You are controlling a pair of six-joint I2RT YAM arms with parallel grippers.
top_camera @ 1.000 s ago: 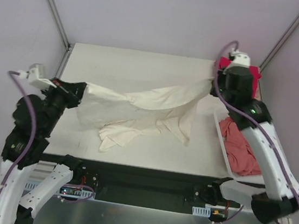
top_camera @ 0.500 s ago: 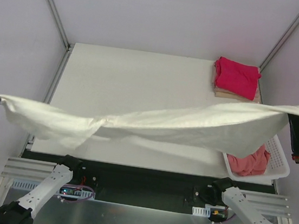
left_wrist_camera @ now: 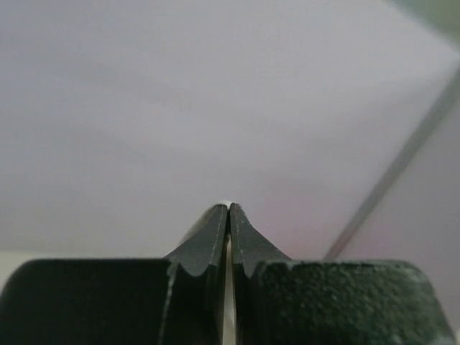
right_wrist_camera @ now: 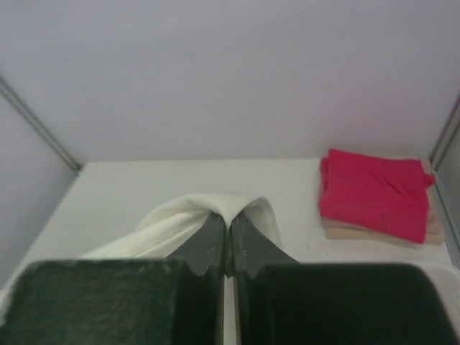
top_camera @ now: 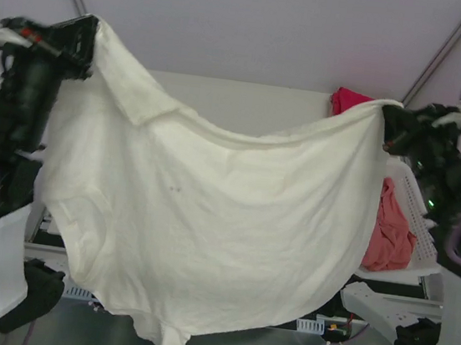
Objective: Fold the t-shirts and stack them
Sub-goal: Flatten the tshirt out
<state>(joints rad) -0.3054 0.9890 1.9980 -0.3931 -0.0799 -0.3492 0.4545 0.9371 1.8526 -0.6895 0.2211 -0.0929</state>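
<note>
Cream t-shirt (top_camera: 209,212) spread aloft, left hand (top_camera: 90,31), right hand (top_camera: 386,118) apparently gripping

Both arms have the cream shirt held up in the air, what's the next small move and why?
Probably lower both arms together, forward, so the cream t-shirt drapes flat on the table. It hangs spread between the left gripper and right gripper, fingers shut on its upper edge, its lower part dangling past the table's near edge.
</note>
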